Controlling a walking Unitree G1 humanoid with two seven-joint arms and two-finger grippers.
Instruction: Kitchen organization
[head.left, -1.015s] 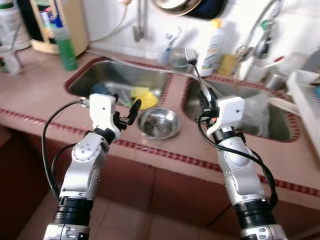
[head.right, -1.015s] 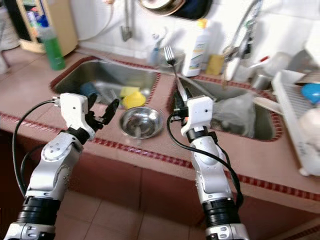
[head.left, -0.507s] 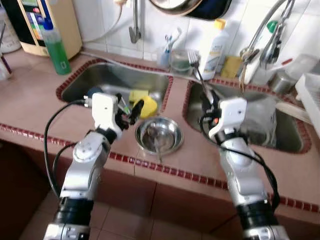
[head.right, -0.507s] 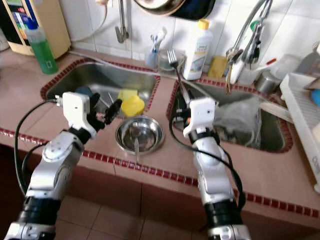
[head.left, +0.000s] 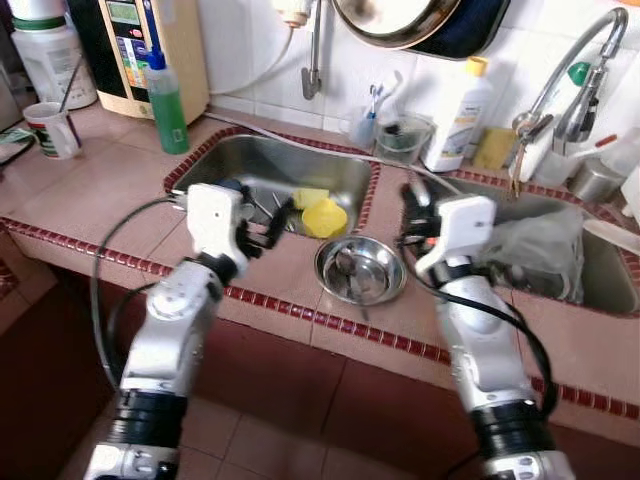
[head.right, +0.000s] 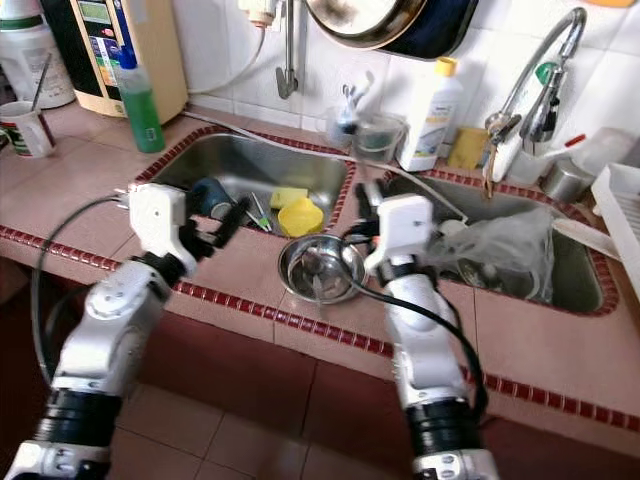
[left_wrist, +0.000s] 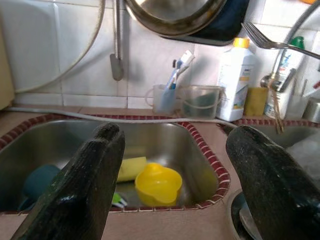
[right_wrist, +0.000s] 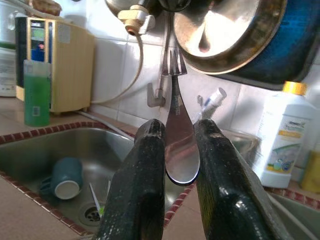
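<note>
My right gripper (right_wrist: 180, 128) is shut on a steel fork (right_wrist: 175, 102), holding it by its handle end with the tines pointing up; it hovers over the counter strip between the two sinks (head.left: 410, 205). A steel bowl (head.left: 360, 268) with a utensil inside rests on the counter just left of and below that gripper. My left gripper (head.left: 270, 218) stands open at the front rim of the left sink (head.left: 200, 165), holding nothing. Beyond its fingers (left_wrist: 95, 175) lie a yellow cup (left_wrist: 158, 184), a yellow sponge and a teal mug (right_wrist: 62, 181) in the sink basin.
A green bottle (head.left: 167, 92) and a mug (head.left: 45, 130) stand on the left counter. A white bottle (head.left: 458, 103), cups with toothbrushes (head.left: 372, 118) and a faucet (head.left: 570, 60) line the back wall. A plastic bag (head.left: 545, 250) lies in the right sink. A pan hangs above.
The camera has moved, so the whole scene has slid right and the left counter has come into view. Both arms keep much the same pose. The fork stays in the right gripper.
</note>
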